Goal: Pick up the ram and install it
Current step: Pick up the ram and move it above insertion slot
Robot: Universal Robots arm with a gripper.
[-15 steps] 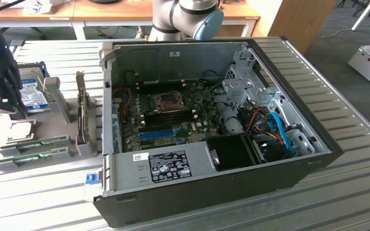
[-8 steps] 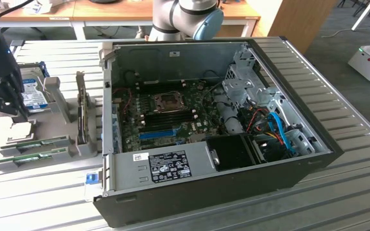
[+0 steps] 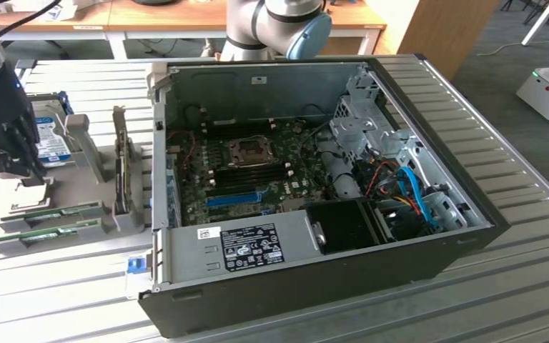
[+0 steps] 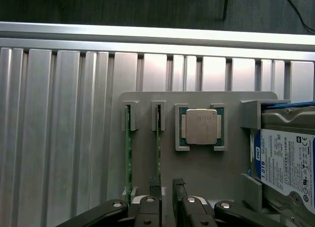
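End effector (image 4: 166,187) fingers apart, empty, hovering over grey holder (image 4: 202,173); nearer ram (image 4: 158,148) just beside one fingertip. Pick step, no grasp yet. Needs fingers centred astride thin edge.

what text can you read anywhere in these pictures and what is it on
"1.0TB": on the blue and white label of the hard drive.
Rest of that label: too small to read.
Markings on the processor lid: too faint to read.
Black sticker on the computer case: print too small to read.
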